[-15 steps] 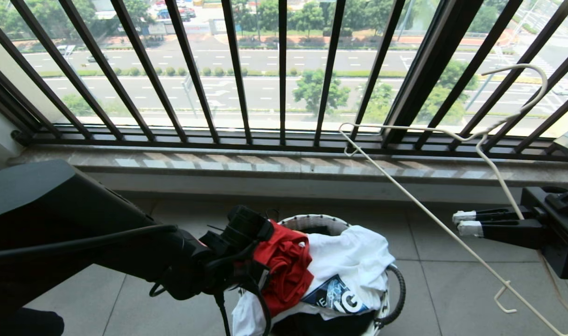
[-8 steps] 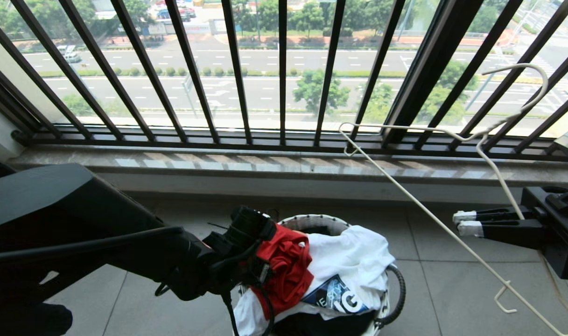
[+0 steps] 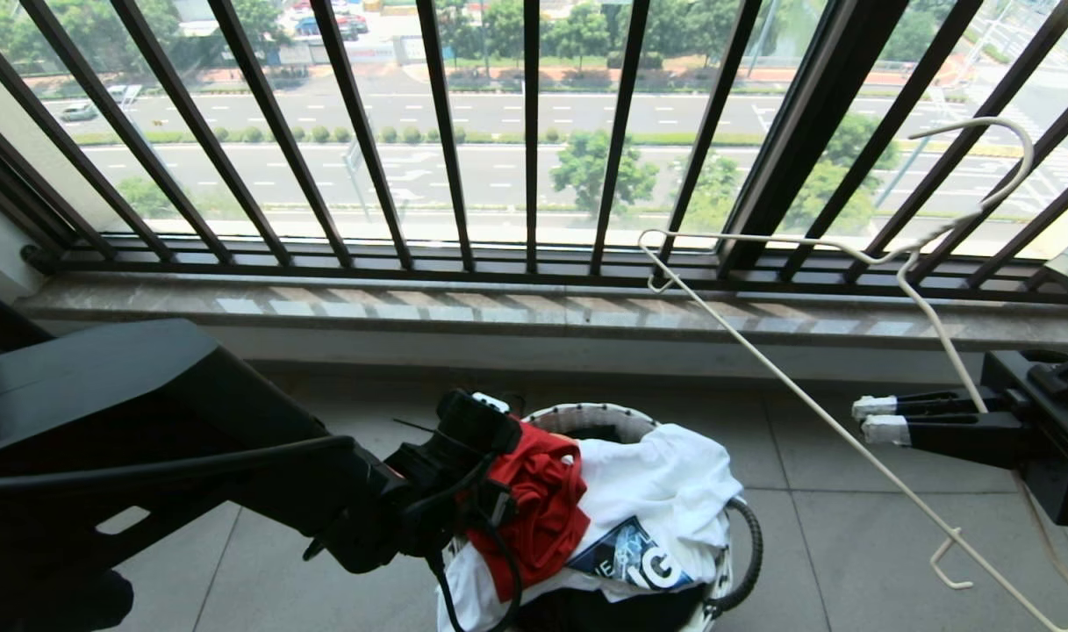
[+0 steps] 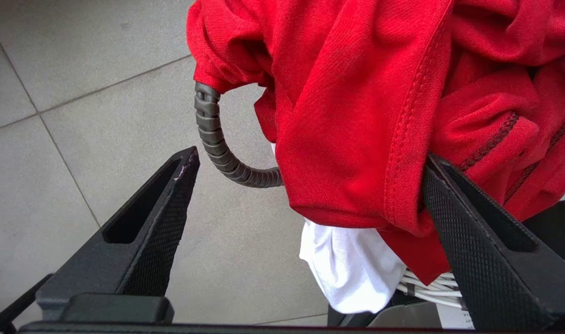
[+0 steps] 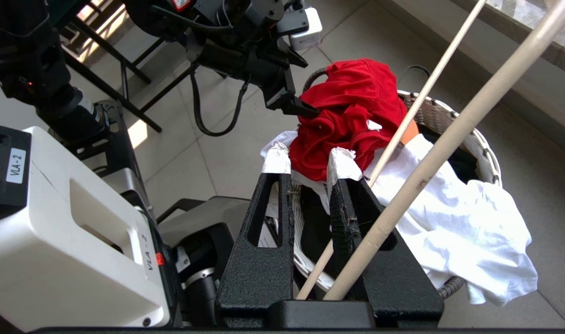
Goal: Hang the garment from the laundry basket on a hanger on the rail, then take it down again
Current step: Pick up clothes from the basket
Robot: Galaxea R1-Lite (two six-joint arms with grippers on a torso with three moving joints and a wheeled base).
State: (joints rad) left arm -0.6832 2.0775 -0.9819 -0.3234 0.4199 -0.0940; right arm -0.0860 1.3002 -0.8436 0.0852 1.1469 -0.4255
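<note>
2 wrist views only: left gripper (image 4: pixel 305 195) jaws spread at garment (image 4: pixel 356 116); right gripper (image 5: pixel 310 162) clamps hanger (image 5: pixel 431 171).

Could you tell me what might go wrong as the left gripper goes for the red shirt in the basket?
1. The white cloth lies right under the red T-shirt, so the open left gripper may pinch both.
2. The basket handle sits between the fingers and could be caught.
3. The hanger, held out by the right gripper, could snag the lifted cloth.

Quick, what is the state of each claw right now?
Left claw: open, at the red T-shirt on the laundry basket.
Right claw: closed on the hanger.
</note>
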